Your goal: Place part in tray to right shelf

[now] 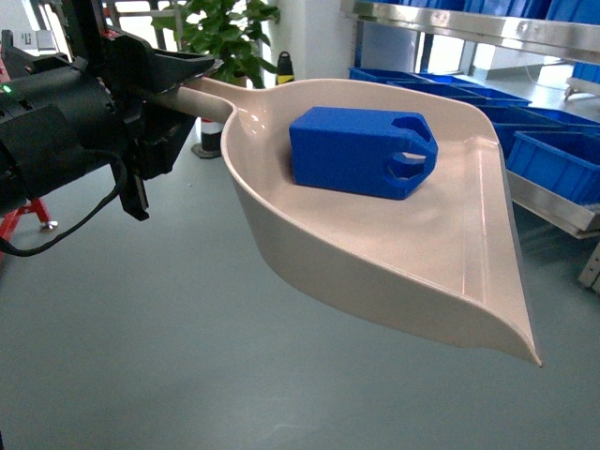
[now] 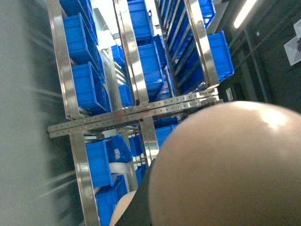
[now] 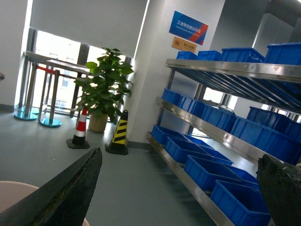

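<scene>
The beige tray (image 1: 403, 253) hangs above the grey floor, held out level by its handle (image 1: 202, 98), on which my left gripper (image 1: 173, 98) is shut. The blue part (image 1: 361, 150) lies inside the tray near the handle end, its notched lug pointing right. In the left wrist view the tray's underside (image 2: 225, 165) fills the lower right, and the right shelf (image 2: 131, 113) shows beyond it. My right gripper (image 3: 174, 197) is open, with nothing between its dark fingers (image 3: 61, 197), and it faces the right shelf (image 3: 207, 125). It does not show in the head view.
The shelf's steel front rail (image 1: 553, 202) and blue crates (image 1: 562, 159) stand at the right. A potted plant (image 3: 104, 84), a red-white cone (image 3: 80, 129) and a yellow-black bollard (image 3: 119, 134) stand at the far wall. A red-legged frame (image 1: 23, 220) is at the left.
</scene>
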You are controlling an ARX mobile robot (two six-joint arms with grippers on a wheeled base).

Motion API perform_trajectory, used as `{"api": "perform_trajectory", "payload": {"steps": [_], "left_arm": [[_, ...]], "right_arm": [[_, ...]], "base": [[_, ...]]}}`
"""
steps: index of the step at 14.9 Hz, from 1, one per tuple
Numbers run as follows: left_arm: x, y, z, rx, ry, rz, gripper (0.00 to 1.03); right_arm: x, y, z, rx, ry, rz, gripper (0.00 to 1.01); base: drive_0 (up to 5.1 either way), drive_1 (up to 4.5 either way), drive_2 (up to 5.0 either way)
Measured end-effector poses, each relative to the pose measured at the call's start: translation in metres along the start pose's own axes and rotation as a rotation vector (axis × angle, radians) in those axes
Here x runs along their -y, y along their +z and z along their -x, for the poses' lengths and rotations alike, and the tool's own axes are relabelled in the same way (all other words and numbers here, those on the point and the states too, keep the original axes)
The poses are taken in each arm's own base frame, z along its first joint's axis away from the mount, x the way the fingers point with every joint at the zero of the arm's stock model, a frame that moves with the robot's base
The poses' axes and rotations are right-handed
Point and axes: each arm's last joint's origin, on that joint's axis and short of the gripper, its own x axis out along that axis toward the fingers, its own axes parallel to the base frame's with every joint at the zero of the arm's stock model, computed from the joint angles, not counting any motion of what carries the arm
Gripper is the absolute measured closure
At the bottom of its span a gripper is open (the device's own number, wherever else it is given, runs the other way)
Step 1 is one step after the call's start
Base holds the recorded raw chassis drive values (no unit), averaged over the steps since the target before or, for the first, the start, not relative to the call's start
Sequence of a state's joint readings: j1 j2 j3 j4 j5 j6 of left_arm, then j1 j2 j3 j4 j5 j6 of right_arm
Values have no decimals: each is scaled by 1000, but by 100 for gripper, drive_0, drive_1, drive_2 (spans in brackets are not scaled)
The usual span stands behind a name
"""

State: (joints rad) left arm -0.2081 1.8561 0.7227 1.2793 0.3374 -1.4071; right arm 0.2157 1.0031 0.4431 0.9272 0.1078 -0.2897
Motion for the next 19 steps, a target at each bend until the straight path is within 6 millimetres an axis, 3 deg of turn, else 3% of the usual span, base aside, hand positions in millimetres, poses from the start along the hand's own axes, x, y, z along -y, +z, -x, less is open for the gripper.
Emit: {"api": "perform_trajectory", "payload": {"steps": [19], "left_arm": [[0, 0, 0, -1, 0, 0, 89]], "right_arm": [[0, 0, 0, -1, 0, 0, 3]], "base": [[-170, -170, -170]]}}
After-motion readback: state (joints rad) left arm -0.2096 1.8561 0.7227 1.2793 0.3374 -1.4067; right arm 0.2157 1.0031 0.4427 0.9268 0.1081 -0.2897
